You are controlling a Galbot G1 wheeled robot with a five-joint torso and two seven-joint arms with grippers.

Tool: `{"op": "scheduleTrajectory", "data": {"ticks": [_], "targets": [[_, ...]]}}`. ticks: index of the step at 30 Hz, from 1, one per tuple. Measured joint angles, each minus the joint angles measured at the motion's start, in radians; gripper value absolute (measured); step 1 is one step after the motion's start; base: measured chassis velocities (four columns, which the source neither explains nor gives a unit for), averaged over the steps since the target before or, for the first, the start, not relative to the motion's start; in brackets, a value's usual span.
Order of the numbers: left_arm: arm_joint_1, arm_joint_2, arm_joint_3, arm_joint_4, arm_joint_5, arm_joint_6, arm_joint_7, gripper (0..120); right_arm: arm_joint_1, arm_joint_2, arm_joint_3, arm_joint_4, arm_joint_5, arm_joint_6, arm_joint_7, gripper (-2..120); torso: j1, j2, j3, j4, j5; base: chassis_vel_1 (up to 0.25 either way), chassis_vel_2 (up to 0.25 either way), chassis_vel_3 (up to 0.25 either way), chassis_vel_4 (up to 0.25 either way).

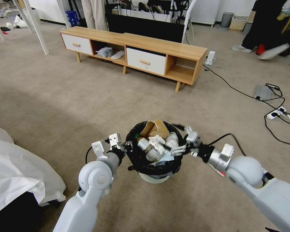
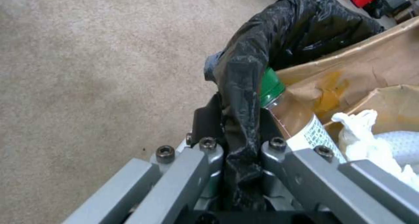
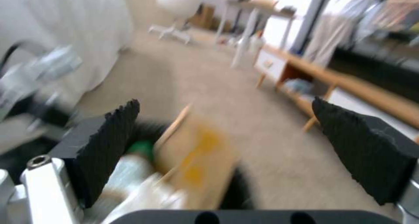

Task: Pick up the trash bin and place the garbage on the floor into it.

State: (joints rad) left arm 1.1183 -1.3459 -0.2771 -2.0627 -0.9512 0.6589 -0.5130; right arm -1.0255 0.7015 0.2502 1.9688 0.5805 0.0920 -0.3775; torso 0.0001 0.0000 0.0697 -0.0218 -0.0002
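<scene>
Nearest my head camera, the left gripper [image 1: 127, 146] has its jaws clamped on the black-bagged rim of the trash bin [image 1: 153, 178], which I hold just in front of the robot, between the two arms; whether its base rests on the carpet [image 1: 54, 96] I cannot tell. The left wrist view confirms the pinch: the black bag [image 2: 244, 96] is squeezed between the fingers [image 2: 205, 119]. Inside the bin lie the garbage: a brown paper bag [image 1: 156, 127], a green-capped bottle [image 1: 141, 143] and white tissues [image 1: 157, 141]. The right gripper [image 1: 186, 141] hovers at the opposite rim with jaws spread wide and empty. I judge the filling step nearly done; next I should check the carpet for remaining litter. Beyond stand a wooden cabinet [image 1: 135, 48] and cables [image 1: 248, 95].
</scene>
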Motion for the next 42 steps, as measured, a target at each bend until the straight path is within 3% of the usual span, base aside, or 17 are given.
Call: {"op": "scheduleTrajectory", "data": {"ticks": [10,17,18,27,42], "targets": [[0.006,0.003,-0.018,-0.007,0.009,-0.002,0.003,4,0.018,0.061,0.154,0.018,0.034,-0.014,0.053,100,0.0,0.0,0.0,0.0001,0.0001,0.0,0.0,0.0,0.0],[0.011,0.01,-0.032,-0.022,0.027,-0.01,0.012,4,-0.039,0.095,0.267,-0.024,-0.005,-0.11,0.175,100,0.0,0.0,0.0,0.0,0.0002,0.0,0.0,0.0,0.0],[0.011,0.014,-0.034,-0.027,0.027,-0.01,0.012,4,-0.063,0.101,0.29,-0.037,-0.016,-0.155,0.213,100,0.0,0.0,0.0,-0.0001,0.0002,0.0,0.0,0.0,0.0],[0.008,0.023,-0.039,-0.037,0.024,-0.01,0.012,4,-0.117,0.127,0.319,-0.12,-0.05,-0.209,0.278,100,0.0,0.0,0.0,0.0,0.0002,0.0,0.0,0.0,0.0],[-0.003,0.028,-0.048,-0.048,0.011,-0.009,0.009,4,-0.12,0.132,0.314,-0.341,-0.077,-0.229,0.286,100,0.0,0.0,0.0,0.0001,0.0003,0.0,0.0,0.0,0.0]]}}
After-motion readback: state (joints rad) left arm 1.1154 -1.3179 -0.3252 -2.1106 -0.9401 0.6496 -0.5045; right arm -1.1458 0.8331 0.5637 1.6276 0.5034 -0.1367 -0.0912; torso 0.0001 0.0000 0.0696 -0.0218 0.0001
